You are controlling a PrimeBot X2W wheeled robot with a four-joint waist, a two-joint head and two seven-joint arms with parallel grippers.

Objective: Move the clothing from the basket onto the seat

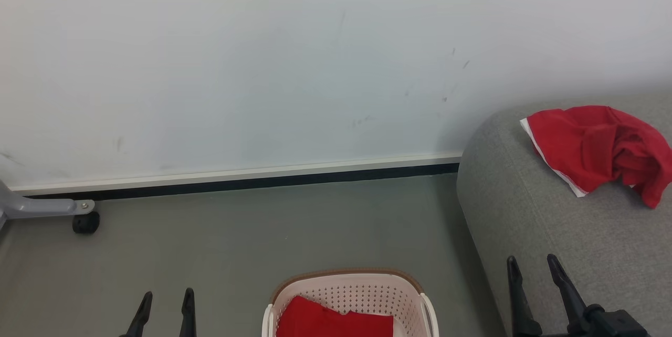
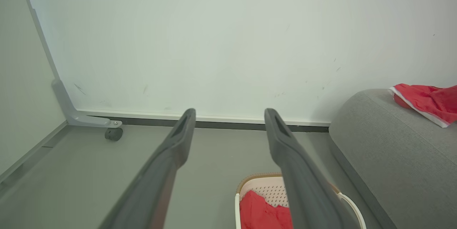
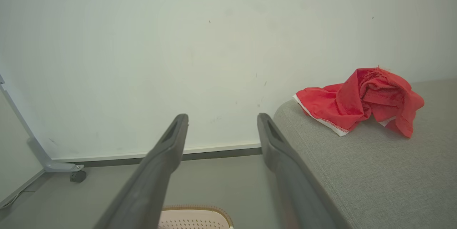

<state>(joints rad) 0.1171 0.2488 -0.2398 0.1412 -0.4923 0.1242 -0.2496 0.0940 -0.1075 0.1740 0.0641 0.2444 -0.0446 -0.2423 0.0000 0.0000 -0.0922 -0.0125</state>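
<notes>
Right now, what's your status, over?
Left gripper, right gripper: jaws open, empty. One red garment on sofa. Second garment in basket. Nothing blocking the basket.

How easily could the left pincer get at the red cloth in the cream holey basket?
Probably yes. The left pincer stands open beside the cream perforated plastic basket, whose top is uncovered; the soft red cloth lies bare inside, nothing over it.

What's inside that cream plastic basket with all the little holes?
A bright red fabric garment lies inside the cream perforated plastic basket. The cloth covers the basket's bottom, so anything beneath it cannot be seen, and the basket's near part is out of the picture.
</notes>
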